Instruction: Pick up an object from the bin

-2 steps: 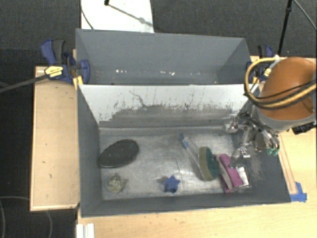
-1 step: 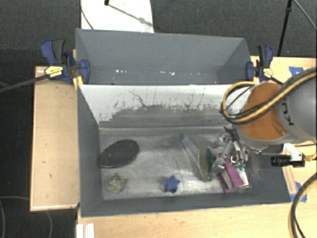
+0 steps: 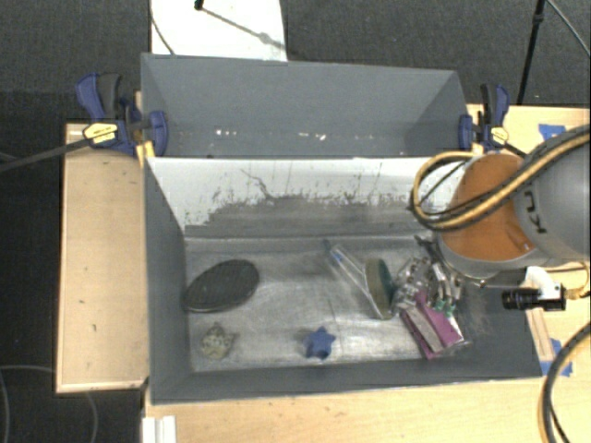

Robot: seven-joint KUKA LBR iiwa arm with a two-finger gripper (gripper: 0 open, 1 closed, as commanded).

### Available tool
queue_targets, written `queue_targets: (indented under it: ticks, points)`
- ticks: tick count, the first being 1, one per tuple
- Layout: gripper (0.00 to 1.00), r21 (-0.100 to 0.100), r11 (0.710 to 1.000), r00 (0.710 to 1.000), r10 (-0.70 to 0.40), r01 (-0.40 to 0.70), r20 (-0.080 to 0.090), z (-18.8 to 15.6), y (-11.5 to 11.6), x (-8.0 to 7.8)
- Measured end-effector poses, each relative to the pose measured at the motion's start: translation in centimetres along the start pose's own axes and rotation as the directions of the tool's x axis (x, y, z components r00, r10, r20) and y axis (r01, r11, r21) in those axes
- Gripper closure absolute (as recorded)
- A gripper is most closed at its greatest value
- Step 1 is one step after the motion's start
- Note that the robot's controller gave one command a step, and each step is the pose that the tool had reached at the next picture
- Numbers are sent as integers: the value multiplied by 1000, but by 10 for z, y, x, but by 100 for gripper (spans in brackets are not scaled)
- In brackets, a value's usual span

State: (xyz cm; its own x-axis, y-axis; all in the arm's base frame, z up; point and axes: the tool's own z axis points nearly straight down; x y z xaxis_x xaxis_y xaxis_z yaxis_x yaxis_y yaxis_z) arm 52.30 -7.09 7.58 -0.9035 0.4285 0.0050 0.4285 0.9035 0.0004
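My gripper hangs low at the right end of the bin, under the orange wrist cover. Just below and right of it lies a purple and pink rectangular block, touching or almost touching the gripper. To the gripper's left a grey-green oval paddle-like thing leans on a clear plastic tube. The view does not show whether anything sits in the gripper.
A dark grey oval stone lies at the left of the bin floor. A small grey crumpled lump sits in the front left corner, and a blue star lies at the front middle.
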Motion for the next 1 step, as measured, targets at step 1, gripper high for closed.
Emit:
queue_targets:
  ticks: [1]
  points:
    - [100,1,960,960,-281,281,14,-147,23,15]
